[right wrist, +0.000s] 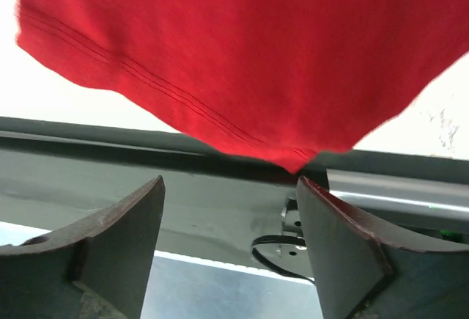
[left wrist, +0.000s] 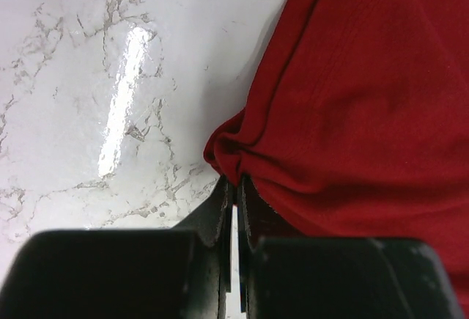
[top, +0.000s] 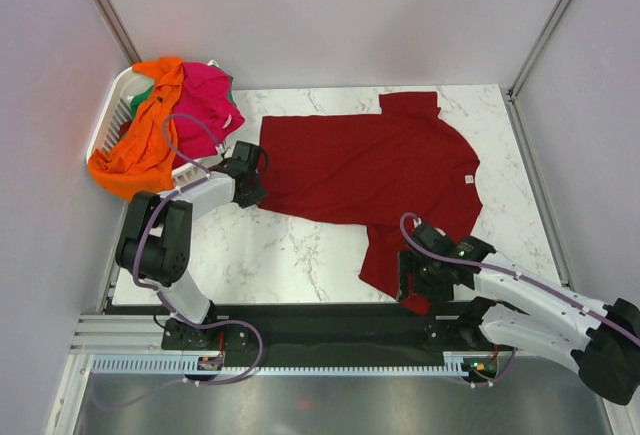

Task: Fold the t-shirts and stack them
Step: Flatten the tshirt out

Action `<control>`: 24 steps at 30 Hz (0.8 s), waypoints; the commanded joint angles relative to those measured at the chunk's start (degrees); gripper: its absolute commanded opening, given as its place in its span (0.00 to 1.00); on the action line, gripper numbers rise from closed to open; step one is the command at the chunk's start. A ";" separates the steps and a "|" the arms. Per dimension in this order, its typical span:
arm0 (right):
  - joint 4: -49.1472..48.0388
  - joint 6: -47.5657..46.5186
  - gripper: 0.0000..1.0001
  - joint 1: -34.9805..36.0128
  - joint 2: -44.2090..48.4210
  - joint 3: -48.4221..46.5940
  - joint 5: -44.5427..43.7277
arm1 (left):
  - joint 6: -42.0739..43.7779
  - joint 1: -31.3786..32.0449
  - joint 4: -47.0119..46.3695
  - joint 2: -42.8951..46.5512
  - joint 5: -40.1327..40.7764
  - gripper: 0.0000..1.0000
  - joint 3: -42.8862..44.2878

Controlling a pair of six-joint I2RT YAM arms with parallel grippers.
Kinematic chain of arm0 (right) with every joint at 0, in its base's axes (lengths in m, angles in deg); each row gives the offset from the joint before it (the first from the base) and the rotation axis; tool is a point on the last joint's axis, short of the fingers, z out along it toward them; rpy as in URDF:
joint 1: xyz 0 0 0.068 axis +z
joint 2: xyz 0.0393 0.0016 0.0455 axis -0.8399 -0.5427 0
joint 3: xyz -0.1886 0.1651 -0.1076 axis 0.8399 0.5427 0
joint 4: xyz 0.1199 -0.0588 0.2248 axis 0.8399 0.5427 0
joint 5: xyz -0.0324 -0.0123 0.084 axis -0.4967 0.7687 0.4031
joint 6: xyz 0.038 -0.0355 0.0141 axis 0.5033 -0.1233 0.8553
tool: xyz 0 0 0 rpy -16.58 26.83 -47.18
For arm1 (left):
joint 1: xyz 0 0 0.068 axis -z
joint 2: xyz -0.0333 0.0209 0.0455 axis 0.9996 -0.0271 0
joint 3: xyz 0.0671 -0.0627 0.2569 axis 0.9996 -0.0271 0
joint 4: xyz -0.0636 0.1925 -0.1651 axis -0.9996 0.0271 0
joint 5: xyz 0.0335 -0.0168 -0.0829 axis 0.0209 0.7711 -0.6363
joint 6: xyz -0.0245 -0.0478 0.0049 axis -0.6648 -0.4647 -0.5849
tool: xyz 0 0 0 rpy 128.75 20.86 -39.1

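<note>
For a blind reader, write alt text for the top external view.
A dark red t-shirt lies spread on a marble table. The left gripper is closed on its hem corner; the open right gripper is at the near sleeve. A white basket, far left, holds an orange shirt and a pink shirt.

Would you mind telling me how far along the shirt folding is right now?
Early on. The dark red t-shirt lies spread flat on the table, unfolded. The left gripper is shut at its hem corner; the right gripper is open by a sleeve reaching over the near edge. The orange shirt and pink shirt sit heaped in the basket; nothing is stacked.
</note>
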 commanded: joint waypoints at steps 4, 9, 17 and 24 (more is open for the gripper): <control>-4.27 7.84 0.74 7.00 -4.22 3.92 -1.37 | 0.18 -0.14 -2.41 1.39 -0.14 0.02 0.75; -7.01 8.11 0.63 9.82 -9.32 4.19 -5.56 | 1.15 -0.14 -2.50 2.18 0.12 0.02 0.05; -7.36 6.79 0.72 9.29 -15.38 0.59 -15.95 | 1.24 -0.14 -2.50 2.53 -0.32 0.02 -1.36; -10.34 5.30 0.33 8.50 -16.89 -0.38 -17.97 | 1.94 -0.14 -2.50 3.06 -0.14 0.02 -1.63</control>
